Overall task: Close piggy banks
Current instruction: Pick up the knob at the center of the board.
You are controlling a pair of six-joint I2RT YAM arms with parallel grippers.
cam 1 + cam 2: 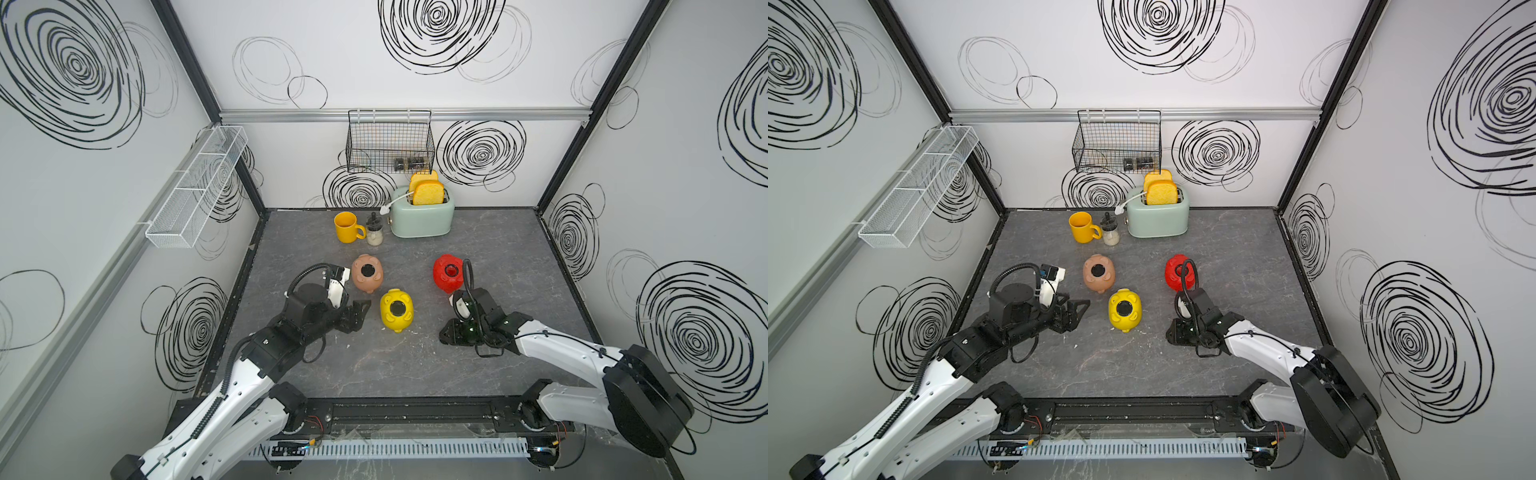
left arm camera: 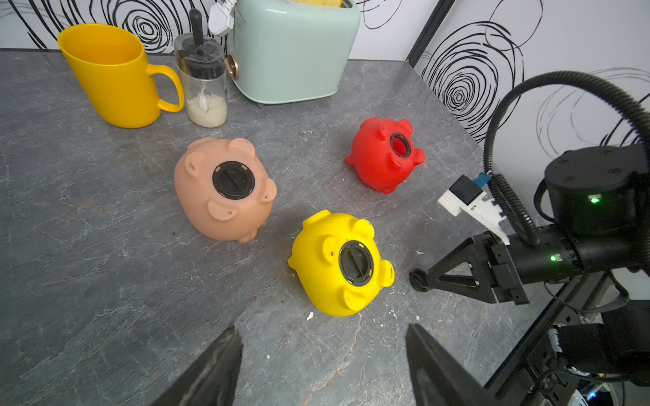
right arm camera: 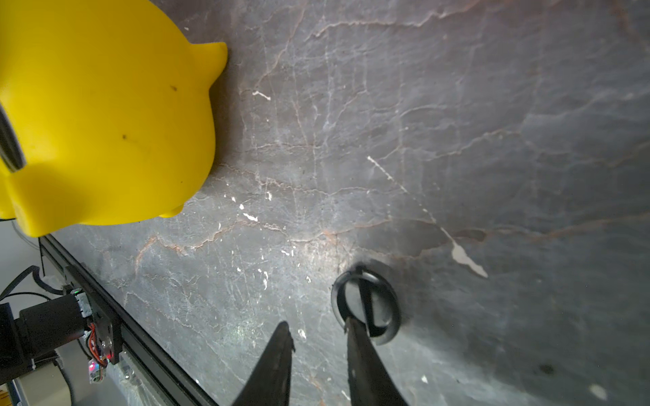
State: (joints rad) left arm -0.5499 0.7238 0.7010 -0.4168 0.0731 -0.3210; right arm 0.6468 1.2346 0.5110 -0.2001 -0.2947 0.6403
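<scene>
so, the pink pig and yellow pig lay plugged on the surface; the red pig lay unplugged. your right claw, half open, touched the loose plug ungripped; your left claw gaped empty.

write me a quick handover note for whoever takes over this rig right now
Left gripper: fingers open, empty, near the yellow piggy bank.
Right gripper: fingers apart, low at the loose black plug on the table; no clear grip.
Done: pink piggy bank and the yellow one lie belly up, plugs in.
Left: red piggy bank, belly hole open; it needs the loose plug.
</scene>
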